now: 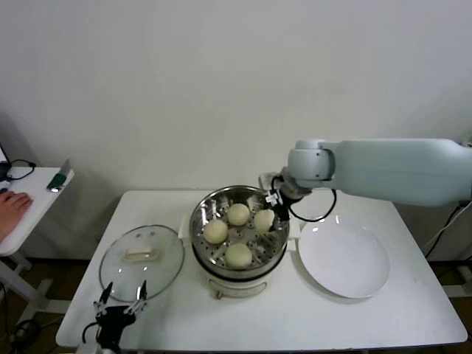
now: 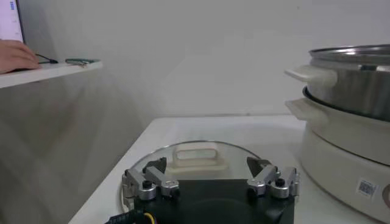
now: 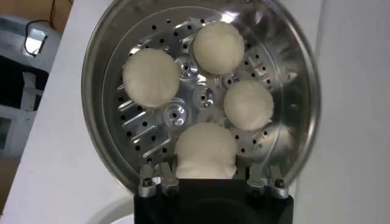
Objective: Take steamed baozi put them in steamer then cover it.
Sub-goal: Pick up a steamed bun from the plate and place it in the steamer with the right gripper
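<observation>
The left gripper [image 1: 122, 299] is hovering low at the near tabletop [image 1: 295, 317] edge, fingers [image 2: 155, 176] spread wide and empty, the glass cover [image 1: 141, 257] lying just beyond them. Farther off, the right gripper [image 3: 206, 176] is reaching inside the steamer [image 1: 237, 228], its fingers [image 3: 152, 182] clamping the fourth baozi [image 3: 206, 152] just above the perforated floor; three other baozi [image 3: 151, 76] are sitting beyond them. The white plate [image 1: 344, 259] is lying empty beside that arm. Releasing well probably means opening only once the bun is resting flat, then lifting straight up clear of its neighbours.
</observation>
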Robot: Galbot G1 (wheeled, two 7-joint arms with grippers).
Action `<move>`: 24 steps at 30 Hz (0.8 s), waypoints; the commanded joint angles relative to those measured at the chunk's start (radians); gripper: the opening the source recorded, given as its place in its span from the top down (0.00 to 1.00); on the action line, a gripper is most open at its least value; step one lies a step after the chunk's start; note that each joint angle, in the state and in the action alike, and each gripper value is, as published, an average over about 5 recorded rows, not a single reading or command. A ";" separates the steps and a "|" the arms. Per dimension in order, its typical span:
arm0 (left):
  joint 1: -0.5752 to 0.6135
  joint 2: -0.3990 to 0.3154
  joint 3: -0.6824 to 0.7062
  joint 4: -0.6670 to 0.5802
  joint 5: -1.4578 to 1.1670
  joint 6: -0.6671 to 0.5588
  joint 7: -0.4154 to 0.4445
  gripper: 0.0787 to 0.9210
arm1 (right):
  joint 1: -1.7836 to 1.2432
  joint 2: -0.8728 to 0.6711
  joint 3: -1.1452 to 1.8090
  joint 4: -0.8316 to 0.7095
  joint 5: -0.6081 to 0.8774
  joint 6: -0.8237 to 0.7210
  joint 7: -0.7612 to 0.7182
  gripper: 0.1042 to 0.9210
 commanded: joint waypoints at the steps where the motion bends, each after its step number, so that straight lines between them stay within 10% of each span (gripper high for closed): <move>1: 0.001 -0.001 0.002 0.000 0.002 -0.001 -0.001 0.12 | -0.115 0.026 0.024 -0.016 -0.060 -0.025 0.030 0.34; 13: 0.002 0.000 0.002 -0.007 0.002 0.000 -0.002 0.12 | -0.087 0.030 0.018 -0.017 -0.066 -0.017 0.029 0.34; 24: 0.003 0.002 0.000 -0.022 0.008 0.011 -0.010 0.12 | 0.054 -0.087 0.099 -0.020 0.085 0.059 -0.022 0.12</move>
